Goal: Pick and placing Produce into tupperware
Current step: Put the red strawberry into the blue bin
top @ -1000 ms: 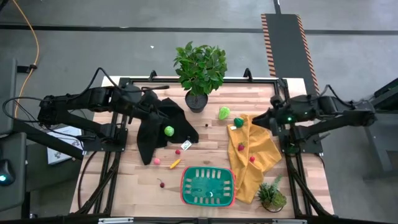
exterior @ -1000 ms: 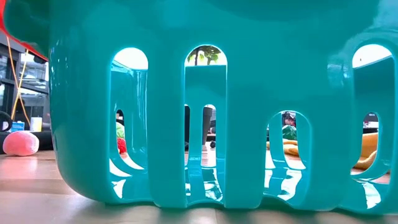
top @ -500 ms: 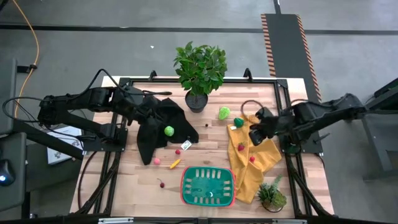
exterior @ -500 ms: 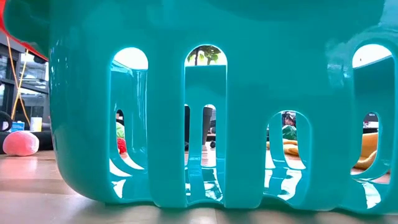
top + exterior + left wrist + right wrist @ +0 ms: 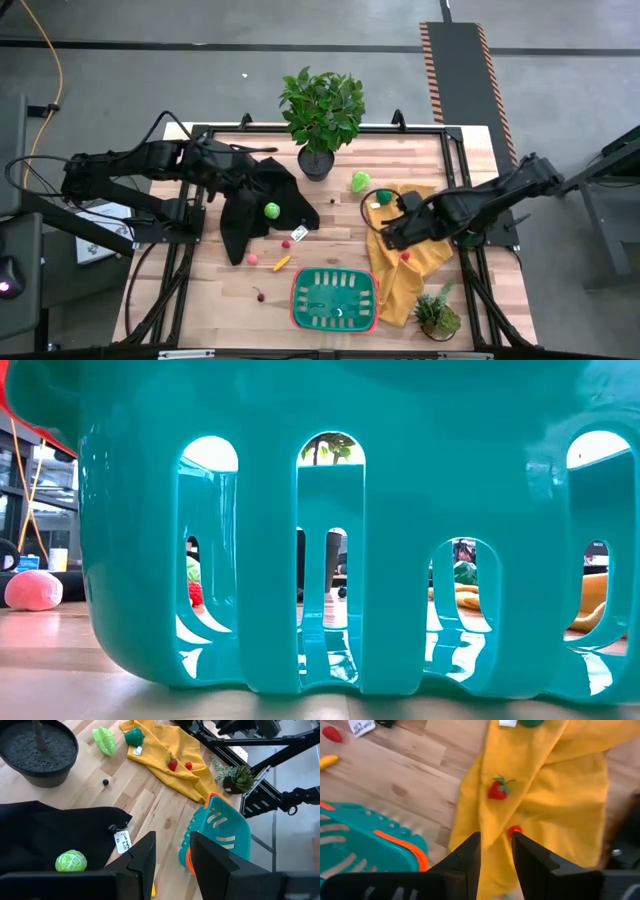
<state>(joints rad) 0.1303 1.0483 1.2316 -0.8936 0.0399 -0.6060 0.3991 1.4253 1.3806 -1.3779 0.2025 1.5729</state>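
From above I see a pale wooden desk (image 5: 330,200) with a dark robot arm at each side. My right claw (image 5: 385,237) reaches in over a crumpled yellow cloth (image 5: 415,262) on the right part of the desk; through its wrist camera its two dark fingers (image 5: 466,865) stand slightly apart with a narrow gap between them and nothing held, hovering above the cloth. On that cloth lie a small red toy strawberry with a green cap (image 5: 498,790) and, just beside the fingers, a small red round piece (image 5: 515,831). My left claw (image 5: 240,170) waits at the far left of the desk over a rumpled black cloth (image 5: 255,205); its fingers (image 5: 142,862) are also a little apart and empty. A lime-green ball-shaped toy (image 5: 271,210) rests on the black cloth. A ribbed light-green toy vegetable (image 5: 360,181) and a dark green toy piece (image 5: 384,196) lie near the far edge of the yellow cloth. The teal-green slotted plastic container with a red-orange rim (image 5: 335,298) sits at the near middle of the desk, well apart from both claws. Between it and the black cloth lie a pink piece (image 5: 252,259), a yellow-orange piece (image 5: 282,263) and a small dark red piece (image 5: 259,295). A leafy potted plant (image 5: 322,115) stands at the far edge, and a small spiky one (image 5: 437,315) at the near right corner.
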